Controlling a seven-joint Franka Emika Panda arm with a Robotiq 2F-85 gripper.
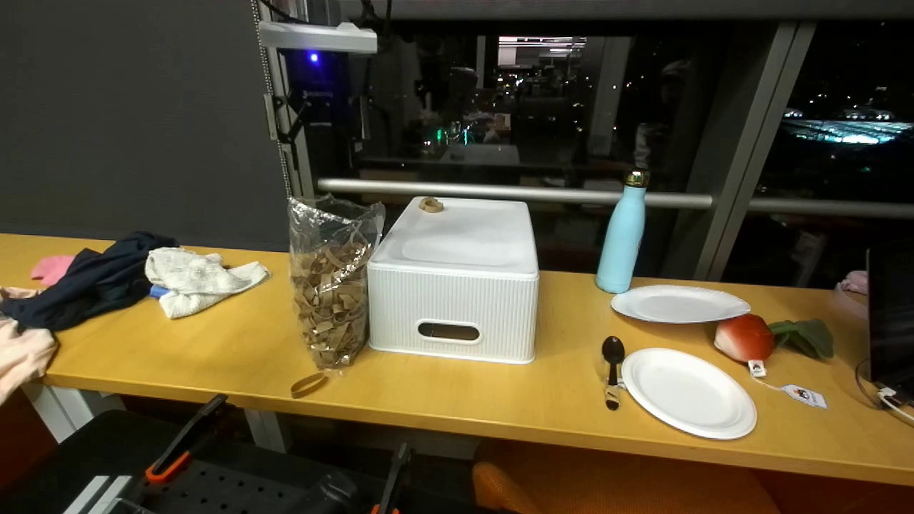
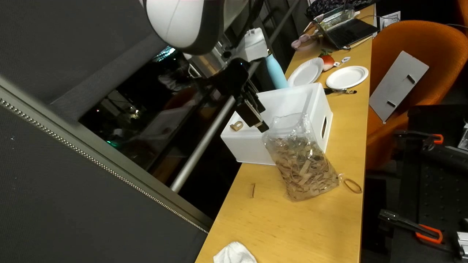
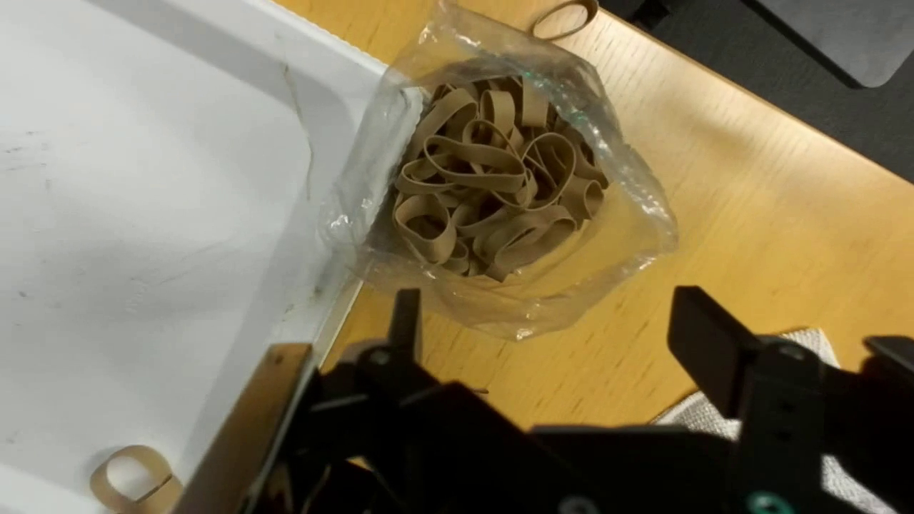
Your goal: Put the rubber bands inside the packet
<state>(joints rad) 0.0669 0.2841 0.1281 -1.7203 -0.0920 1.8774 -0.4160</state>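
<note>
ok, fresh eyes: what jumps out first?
Likely the clear packet holding tan rubber bands, on the table beside the white box. Next, the light-blue bottle, right of the box in an exterior view. In the wrist view, the pincer stands open across the bottom.

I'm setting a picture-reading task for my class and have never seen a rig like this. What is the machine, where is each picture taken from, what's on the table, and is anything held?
The machine is a robot arm with a gripper for a hand. Two pictures look on from outside the robot; the third looks down from its wrist. On the table stand a clear plastic bag of rubber bands, a white box and a blue bottle. There are also two white plates, a spoon and a white cloth. A loose band lies on the box; a second band lies on the table near the bag. The gripper's jaws stand wide apart, and nothing is held.
</note>
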